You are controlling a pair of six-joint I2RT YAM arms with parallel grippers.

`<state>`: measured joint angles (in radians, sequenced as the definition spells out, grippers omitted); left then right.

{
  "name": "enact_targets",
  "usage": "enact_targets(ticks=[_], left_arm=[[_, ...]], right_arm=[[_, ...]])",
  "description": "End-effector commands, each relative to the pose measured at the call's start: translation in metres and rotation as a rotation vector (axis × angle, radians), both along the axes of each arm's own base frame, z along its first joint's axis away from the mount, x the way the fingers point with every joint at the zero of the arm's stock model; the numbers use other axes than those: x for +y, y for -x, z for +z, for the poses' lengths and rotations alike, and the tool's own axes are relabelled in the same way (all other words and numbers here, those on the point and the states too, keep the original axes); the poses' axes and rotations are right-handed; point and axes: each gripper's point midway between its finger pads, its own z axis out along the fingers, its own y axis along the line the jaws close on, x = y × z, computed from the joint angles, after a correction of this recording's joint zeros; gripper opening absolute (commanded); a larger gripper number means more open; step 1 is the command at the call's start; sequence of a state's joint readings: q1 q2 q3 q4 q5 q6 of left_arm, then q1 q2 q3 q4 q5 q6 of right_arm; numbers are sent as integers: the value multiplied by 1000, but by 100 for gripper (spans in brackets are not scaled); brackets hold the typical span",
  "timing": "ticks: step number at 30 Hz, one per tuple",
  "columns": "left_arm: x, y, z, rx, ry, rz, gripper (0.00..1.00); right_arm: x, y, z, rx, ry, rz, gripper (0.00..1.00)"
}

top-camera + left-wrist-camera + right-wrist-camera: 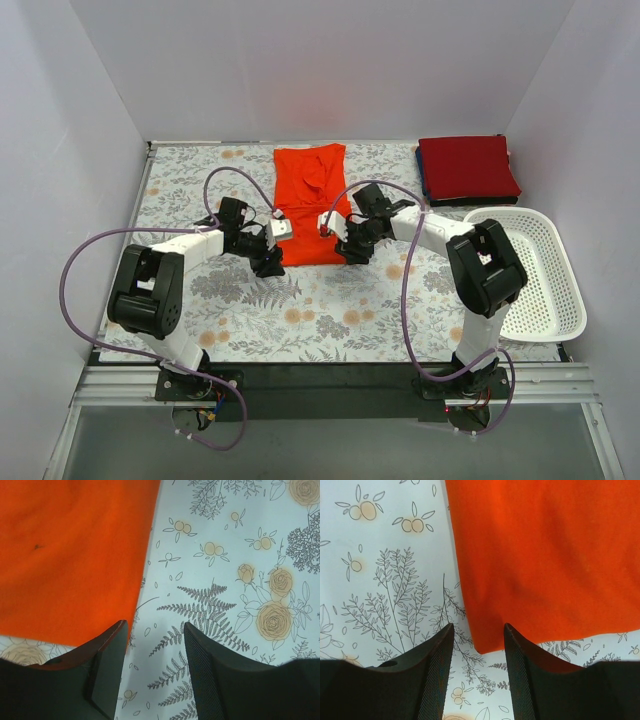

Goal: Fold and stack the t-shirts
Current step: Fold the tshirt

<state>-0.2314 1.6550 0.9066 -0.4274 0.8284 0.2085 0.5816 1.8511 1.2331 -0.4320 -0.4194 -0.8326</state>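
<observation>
The orange-red t-shirt [310,205] lies mid-table on the floral cloth [300,310] as a narrow strip, its long axis running 12 to 6 o'clock in the top view. The near hem sits between the two arms, so neither is nearer. The left jaws stand at the hem's 9 o'clock corner and the right jaws at its 3 o'clock corner. Both pairs are spread with nothing pinched. From the left jaws the shirt lies toward 11 o'clock, its edge by one finger [107,670]. From the right jaws it lies toward 1 o'clock, its corner just ahead of the gap. The crimson t-shirt [468,168] lies folded at the table's 1 o'clock corner on a blue t-shirt [422,183]. No brand, label or writing can be read
</observation>
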Motion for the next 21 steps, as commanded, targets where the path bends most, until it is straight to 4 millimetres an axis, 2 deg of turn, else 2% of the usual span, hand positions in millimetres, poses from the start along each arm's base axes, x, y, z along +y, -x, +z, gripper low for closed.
enact_targets(ticks=[1, 7, 10, 14, 17, 21], left_arm=[[-6, -10, 14, -150, -2, -60, 48], [-3, -18, 5, -170, -36, -61, 48], [-1, -23, -1, -171, -60, -61, 48], [1, -26, -7, -198, -82, -89, 47], [4, -26, -18, -204, -122, -107, 45], [10, -26, -32, -201, -172, -120, 41]], right_arm=[[2, -7, -2, -85, 11, 50, 51], [-4, -6, -16, -88, 41, 56, 51], [-5, -8, -25, -85, 60, 57, 47], [-11, -6, -35, -78, 88, 60, 29], [-14, -2, -39, -74, 100, 66, 18], [-16, 0, -41, -69, 104, 74, 12]])
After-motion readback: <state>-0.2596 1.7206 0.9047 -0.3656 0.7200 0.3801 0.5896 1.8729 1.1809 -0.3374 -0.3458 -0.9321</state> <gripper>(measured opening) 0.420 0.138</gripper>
